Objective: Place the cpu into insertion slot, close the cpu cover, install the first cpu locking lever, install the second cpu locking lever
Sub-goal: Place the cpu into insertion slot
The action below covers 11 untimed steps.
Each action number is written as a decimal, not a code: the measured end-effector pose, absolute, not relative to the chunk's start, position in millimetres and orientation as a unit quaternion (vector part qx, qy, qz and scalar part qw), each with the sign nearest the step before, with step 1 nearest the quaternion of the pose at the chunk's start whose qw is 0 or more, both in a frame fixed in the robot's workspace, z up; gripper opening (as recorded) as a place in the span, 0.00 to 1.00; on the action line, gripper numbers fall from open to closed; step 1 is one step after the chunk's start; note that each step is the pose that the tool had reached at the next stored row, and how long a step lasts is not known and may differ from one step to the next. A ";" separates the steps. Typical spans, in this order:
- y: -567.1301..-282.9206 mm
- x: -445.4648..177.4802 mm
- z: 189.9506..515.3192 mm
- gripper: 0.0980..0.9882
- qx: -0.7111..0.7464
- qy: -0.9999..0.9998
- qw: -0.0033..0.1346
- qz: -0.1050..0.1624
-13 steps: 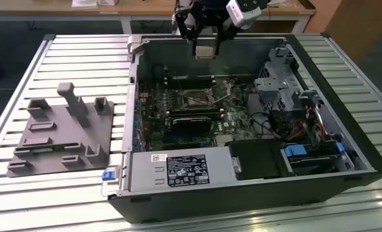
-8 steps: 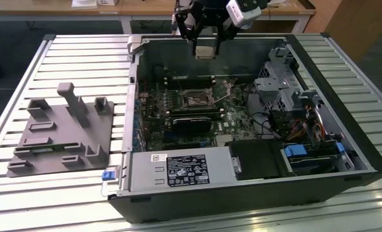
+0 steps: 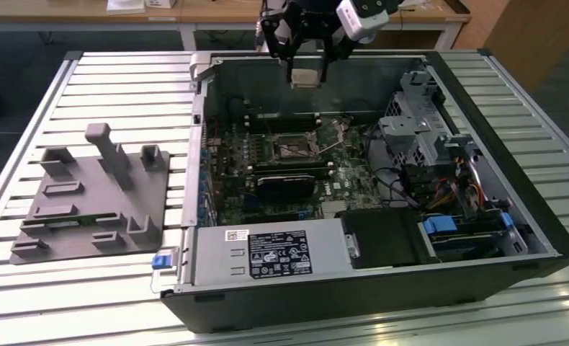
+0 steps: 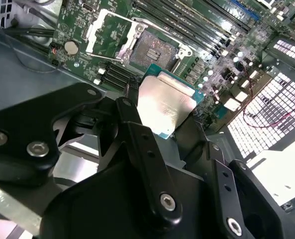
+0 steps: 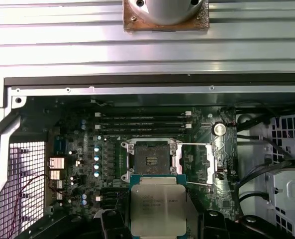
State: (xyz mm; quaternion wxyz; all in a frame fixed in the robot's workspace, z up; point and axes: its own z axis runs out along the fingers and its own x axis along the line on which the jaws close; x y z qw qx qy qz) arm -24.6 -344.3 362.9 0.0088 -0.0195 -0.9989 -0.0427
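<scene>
My gripper (image 3: 305, 71) hangs over the far wall of the open computer case, shut on the cpu (image 3: 304, 78), a pale silvery square chip. In both wrist views the cpu (image 4: 164, 104) (image 5: 157, 209) sits flat between the black fingers, its metal top facing the cameras. Below it, apart from the chip, the insertion slot (image 3: 292, 150) (image 4: 152, 50) (image 5: 151, 158) lies bare with its dark centre exposed on the green board. The cpu cover (image 4: 107, 32) (image 5: 207, 162) is swung open and rests beside the slot.
Long black memory slots (image 5: 142, 117) run along one side of the socket. A black heatsink block (image 3: 284, 186), the power supply (image 3: 256, 252) and a drive cage (image 3: 428, 137) with cables crowd the case. A grey fixture plate (image 3: 88, 194) lies at the exterior view's left.
</scene>
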 end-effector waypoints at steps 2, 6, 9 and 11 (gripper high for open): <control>-344.5 -24.6 362.9 0.50 -0.029 -0.999 0.008 -0.042; -344.4 -24.6 362.7 0.50 -0.054 -0.998 0.007 -0.041; -344.4 -24.7 362.6 0.50 -0.072 -0.997 0.007 -0.041; -344.4 -24.7 362.5 0.50 -0.083 -0.996 0.006 -0.041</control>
